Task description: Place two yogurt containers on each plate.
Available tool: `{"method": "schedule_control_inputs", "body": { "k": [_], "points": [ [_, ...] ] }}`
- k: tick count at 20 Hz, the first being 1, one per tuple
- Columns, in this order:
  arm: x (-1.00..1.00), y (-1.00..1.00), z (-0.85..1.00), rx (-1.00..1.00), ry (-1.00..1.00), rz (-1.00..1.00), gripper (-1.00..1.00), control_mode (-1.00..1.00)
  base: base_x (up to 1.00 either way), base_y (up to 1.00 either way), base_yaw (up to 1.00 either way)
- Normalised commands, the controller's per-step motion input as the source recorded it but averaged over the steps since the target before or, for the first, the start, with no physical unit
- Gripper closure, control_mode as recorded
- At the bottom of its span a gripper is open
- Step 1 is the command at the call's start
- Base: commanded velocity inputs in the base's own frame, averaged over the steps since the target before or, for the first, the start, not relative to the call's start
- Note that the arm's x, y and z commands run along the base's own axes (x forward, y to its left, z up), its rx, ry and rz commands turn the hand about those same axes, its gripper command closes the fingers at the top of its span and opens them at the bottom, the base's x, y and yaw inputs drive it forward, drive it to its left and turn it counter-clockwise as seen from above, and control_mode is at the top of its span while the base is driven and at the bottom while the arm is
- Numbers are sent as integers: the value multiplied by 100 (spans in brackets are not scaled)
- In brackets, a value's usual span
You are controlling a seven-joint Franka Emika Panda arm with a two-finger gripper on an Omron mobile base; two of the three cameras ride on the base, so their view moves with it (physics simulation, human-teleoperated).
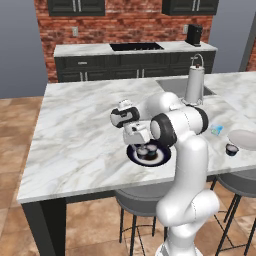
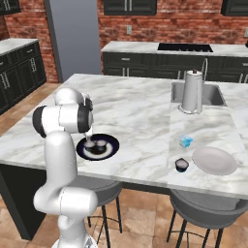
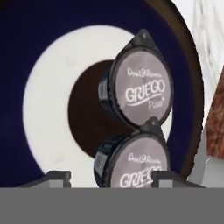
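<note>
Your gripper (image 3: 111,177) stood with fingers apart over two Griego yogurt cups (image 3: 139,83) resting on the navy plate (image 3: 26,52). Lifting carelessly risked a fingertip catching and toppling the nearer cup (image 3: 131,164).

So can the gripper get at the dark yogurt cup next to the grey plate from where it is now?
Probably yes. The dark cup stands alone beside the grey plate, open from above. The gripper, open over the navy plate, would need to swing across.
</note>
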Motion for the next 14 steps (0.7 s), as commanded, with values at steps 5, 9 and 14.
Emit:
{"method": "schedule_control_inputs", "body": {
  "k": [5, 9, 14],
  "points": [
    [-12, 0, 42, 0, -5, 0, -100, -100, 0, 0, 0],
    [-13, -3, 61, 0, -14, 0, -100, -100, 0, 0, 0],
    [-27, -14, 55, 0, -13, 0, -100, -100, 0, 0, 0]
  ]
}}
